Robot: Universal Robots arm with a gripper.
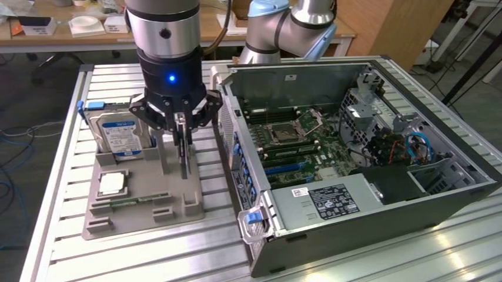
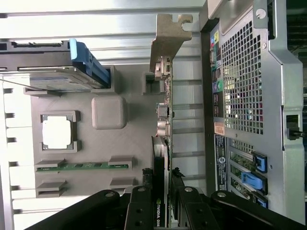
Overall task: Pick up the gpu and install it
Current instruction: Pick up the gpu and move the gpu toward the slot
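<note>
So we've got the pincer (image 1: 182, 136) clamped on the gpu (image 1: 185, 160), card standing on edge over the grey holder (image 1: 133, 226) on the worktop (image 1: 67, 176), just beside the open PC case (image 1: 377, 226).

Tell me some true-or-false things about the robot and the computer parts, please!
1. The pincer is clamped on the gpu. True.
2. The gpu is already plugged in inside the computer case. False: it is outside the case, standing on edge over the grey holder.
3. The hard drive stands on edge in the grey holder. True.
4. The computer case is closed up. False: its side is open and the motherboard shows.
5. A green memory stick lies in the grey holder. True.
</note>
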